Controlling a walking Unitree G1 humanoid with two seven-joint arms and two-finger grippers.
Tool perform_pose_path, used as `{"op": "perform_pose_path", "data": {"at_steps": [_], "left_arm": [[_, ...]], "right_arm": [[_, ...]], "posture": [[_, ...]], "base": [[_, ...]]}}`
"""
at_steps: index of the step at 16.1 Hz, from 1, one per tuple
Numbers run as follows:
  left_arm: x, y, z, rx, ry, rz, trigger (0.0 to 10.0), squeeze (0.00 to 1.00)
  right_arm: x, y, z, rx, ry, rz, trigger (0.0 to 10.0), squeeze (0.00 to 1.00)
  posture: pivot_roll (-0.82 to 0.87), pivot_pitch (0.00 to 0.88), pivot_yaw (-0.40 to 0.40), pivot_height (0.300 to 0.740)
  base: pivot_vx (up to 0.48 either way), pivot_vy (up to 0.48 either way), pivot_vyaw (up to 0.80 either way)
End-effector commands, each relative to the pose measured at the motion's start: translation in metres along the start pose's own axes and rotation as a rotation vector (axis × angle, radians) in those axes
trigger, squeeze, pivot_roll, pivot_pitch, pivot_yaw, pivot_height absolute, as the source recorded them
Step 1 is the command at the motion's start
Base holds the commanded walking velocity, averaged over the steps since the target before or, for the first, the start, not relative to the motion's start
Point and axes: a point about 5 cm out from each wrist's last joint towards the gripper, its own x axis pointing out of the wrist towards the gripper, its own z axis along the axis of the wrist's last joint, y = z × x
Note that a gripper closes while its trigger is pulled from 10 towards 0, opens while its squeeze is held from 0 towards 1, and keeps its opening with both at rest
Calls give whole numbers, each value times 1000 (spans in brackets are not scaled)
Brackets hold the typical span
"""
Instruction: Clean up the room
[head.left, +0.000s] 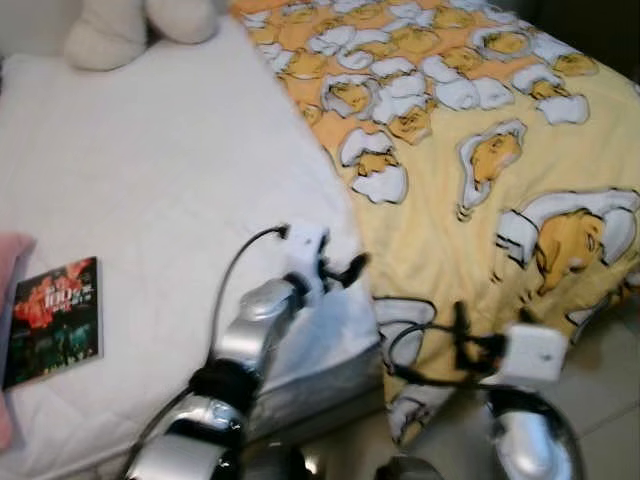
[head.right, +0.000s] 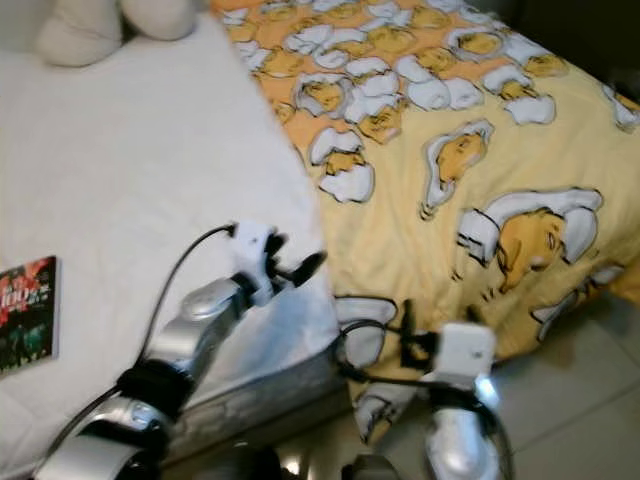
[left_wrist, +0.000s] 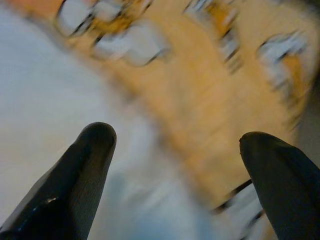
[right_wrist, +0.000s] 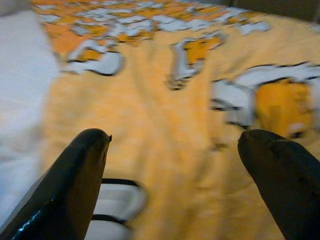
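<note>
A yellow blanket (head.left: 470, 130) printed with cartoon figures covers the right part of the bed and hangs over its near edge. The white mattress (head.left: 150, 180) lies bare on the left. My left gripper (head.left: 338, 270) is open at the mattress's near corner, beside the blanket's edge; its fingers (left_wrist: 75, 175) stand wide apart over white sheet and yellow cloth. My right gripper (head.left: 462, 335) is open in front of the hanging blanket, fingers (right_wrist: 70, 185) spread with the yellow cloth between them. A dark book (head.left: 55, 320) with a red cover picture lies on the mattress at the left.
A cream plush toy (head.left: 125, 28) sits at the head of the bed. A pink thing (head.left: 10, 270) shows at the left edge by the book. Light floor tiles (head.left: 600, 380) lie to the right of the bed's corner.
</note>
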Motion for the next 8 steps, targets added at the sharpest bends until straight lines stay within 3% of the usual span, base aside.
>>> {"op": "perform_pose_path", "data": {"at_steps": [1, 4, 7, 8], "left_arm": [[4, -3, -1, 2, 13, -6, 10000, 0], [5, 2, -2, 3, 32, 29, 10000, 0], [9, 2, -7, -14, 67, 65, 10000, 0], [13, -1, -12, -49, 97, 105, 10000, 0]], "right_arm": [[-5, -5, -2, -9, 18, -15, 10000, 314], [-10, -6, -4, -10, 25, -22, 10000, 318], [-23, -6, -2, -17, 39, -15, 10000, 298], [-38, -6, 0, -21, 67, -3, 10000, 302]], "posture": [[-107, 130, 92, 740], [-117, 138, 91, 740], [-133, 219, 69, 740], [-162, 294, 47, 740]], "base": [[0, 0, -800], [0, 0, -800], [0, 0, 0], [0, 0, 0]]}}
